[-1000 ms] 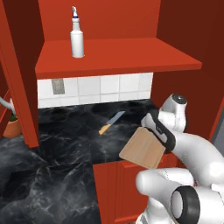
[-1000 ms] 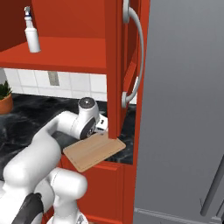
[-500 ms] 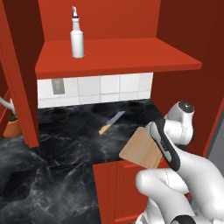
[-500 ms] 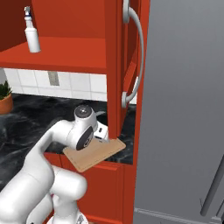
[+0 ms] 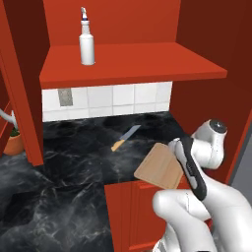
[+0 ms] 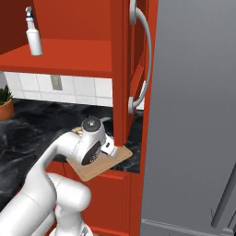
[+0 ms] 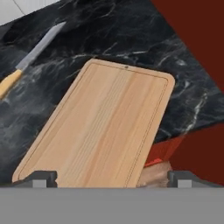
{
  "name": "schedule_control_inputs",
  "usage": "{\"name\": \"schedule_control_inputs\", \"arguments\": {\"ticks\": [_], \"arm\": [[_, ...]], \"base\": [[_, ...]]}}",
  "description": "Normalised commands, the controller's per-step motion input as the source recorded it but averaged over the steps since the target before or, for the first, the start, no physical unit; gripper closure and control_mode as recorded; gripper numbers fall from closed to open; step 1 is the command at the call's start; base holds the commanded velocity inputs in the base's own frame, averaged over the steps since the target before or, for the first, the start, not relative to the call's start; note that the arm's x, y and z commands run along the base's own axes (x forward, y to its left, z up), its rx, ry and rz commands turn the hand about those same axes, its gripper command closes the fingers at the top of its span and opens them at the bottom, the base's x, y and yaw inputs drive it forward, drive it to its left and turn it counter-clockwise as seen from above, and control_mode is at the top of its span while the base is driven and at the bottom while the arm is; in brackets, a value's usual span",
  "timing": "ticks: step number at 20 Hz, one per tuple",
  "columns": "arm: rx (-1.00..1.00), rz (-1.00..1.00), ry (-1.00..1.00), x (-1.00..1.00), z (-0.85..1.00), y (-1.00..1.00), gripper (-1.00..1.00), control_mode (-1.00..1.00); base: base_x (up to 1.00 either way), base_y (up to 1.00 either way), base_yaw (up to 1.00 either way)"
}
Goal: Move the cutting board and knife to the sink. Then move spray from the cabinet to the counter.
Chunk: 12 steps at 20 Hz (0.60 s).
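Observation:
The light-tan cutting board lies flat on the black marble counter, its near end jutting past the front edge. My gripper hovers over that near end, open, with one fingertip over the board's face and the other just past its edge. The knife lies on the counter beyond the board, orange handle to the left. The white spray stands upright on the red cabinet shelf, also at the upper left in the right base view. The sink is out of view.
A red cabinet side wall stands left of the counter, with a potted plant beyond it. The red door with a silver handle is close on the right, beside a tall grey fridge. Red base cabinets sit below the board.
The arm has swung its elbow to the right and lowered the hand toward the board's near end. The board, knife and spray have not moved. The jaws stay open.

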Motion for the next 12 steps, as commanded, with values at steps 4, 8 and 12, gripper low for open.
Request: {"name": "schedule_control_inputs", "arguments": {"ticks": [4,8,12], "arm": [[0.21,-0.07,0.0,-0.22,-0.08,-0.22,-1.0,-1.0],[0.2,-0.05,0.0,-0.29,-0.12,-0.09,-1.0,-1.0],[0.17,-0.09,0.0,-0.28,-0.1,-0.06,-1.0,-1.0]], "base": [[0.0,0.0,0.0],[0.0,0.0,0.0],[0.0,0.0,0.0]]}}
